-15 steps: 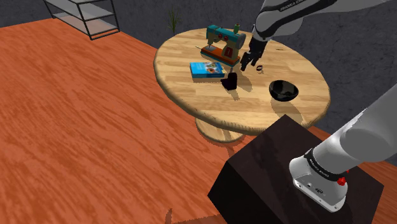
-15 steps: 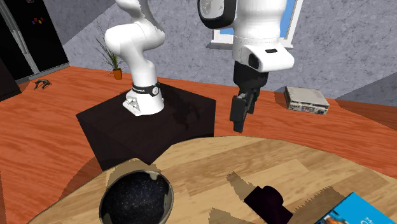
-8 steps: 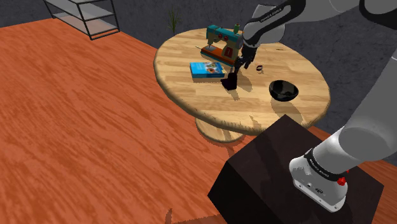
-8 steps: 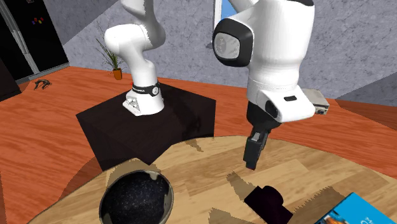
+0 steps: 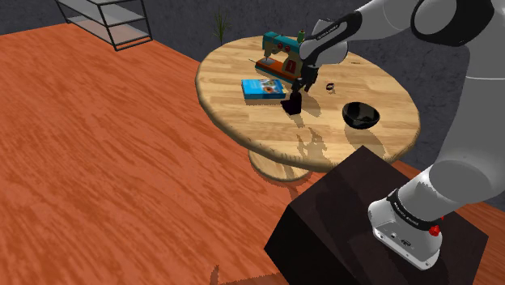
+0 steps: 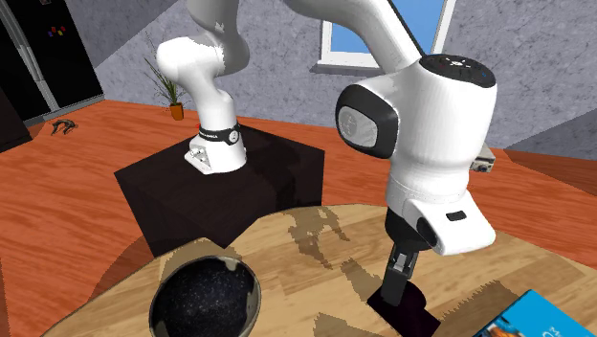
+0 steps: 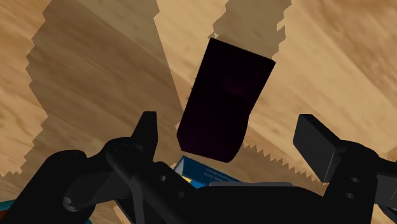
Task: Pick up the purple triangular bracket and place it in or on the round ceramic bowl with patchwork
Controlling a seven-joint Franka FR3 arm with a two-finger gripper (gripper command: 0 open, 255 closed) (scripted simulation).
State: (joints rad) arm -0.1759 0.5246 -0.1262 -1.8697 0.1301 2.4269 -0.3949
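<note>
The round worktop (image 5: 235, 81) sits in the shoulder view's upper centre. On it are a blue book (image 5: 261, 89), the dark bowl (image 5: 360, 115) to the right, and the bracket (image 5: 292, 103) upright between them. My fingers (image 7: 315, 137) are spread wide astride it, gripping nothing. I'd lower, centre, then close squarely. The lettering on the arm (image 5: 477, 97) is unreadable.

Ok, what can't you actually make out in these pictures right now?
Bracket: second exterior view, lower part cut off by the bottom edge, top behind the hand.
Bowl: same view, cut off below; its outside pattern can't be seen.
Small dark item past the hand: shoulder view, too small to name.
Blue box: second exterior view, cut off at the corner.
</note>
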